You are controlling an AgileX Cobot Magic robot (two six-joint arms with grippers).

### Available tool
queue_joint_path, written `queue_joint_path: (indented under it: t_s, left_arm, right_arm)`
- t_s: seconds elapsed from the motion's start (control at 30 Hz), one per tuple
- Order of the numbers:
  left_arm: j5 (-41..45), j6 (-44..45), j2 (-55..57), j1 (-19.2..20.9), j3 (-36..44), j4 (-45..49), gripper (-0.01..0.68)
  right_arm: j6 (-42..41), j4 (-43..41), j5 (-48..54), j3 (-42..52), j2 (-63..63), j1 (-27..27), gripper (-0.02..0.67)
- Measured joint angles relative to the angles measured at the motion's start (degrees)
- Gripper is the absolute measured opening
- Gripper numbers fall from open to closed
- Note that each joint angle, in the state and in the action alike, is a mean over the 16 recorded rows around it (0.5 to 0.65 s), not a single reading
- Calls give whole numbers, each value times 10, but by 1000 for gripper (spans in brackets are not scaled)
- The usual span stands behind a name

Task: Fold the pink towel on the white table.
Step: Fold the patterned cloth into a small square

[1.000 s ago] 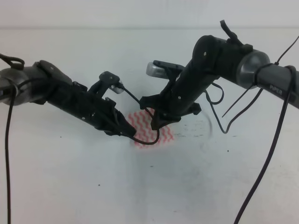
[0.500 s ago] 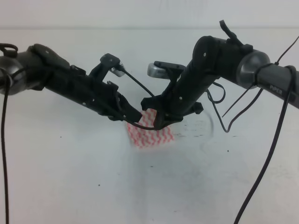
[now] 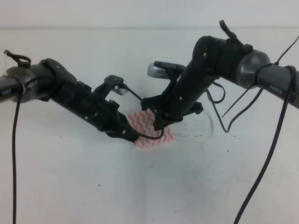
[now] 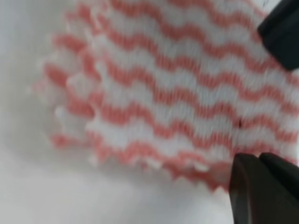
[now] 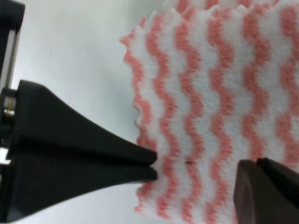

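Observation:
The pink towel (image 3: 150, 131) lies small and layered on the white table (image 3: 140, 191) between both arms. In the left wrist view the pink towel (image 4: 177, 93) shows several stacked wavy edges at its left. My left gripper (image 3: 133, 136) is low at the towel's left front edge. In the right wrist view the left gripper (image 5: 152, 165) has its jaws pressed together on that edge. My right gripper (image 3: 158, 125) sits over the towel's back part. The right gripper (image 5: 247, 168) looks shut, its tips on the cloth (image 5: 210, 93).
A thin black cable (image 3: 156, 136) from the left arm loops across the towel's front. More cables (image 3: 271, 154) hang from the right arm at the right side. A silver camera (image 3: 156, 70) sits above the right wrist.
Half a second ago my left gripper was raised. It has come back down to the table. The right arm has barely moved.

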Motion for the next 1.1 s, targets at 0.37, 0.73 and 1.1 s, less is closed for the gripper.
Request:
queue_joint_path:
  t_s: [0.37, 0.73, 1.1]
  left_arm:
    - [38, -21, -1, -1, -32, 23, 0]
    - [-24, -26, -7, -9, -76, 2, 0]
    - [-106, -30, -2, -24, -79, -17, 0]
  right_arm:
    - [1, -5, -1, 0, 0, -1, -18]
    - [12, -11, 6, 0, 1, -17, -18]
    - [15, -21, 39, 0, 12, -24, -18]
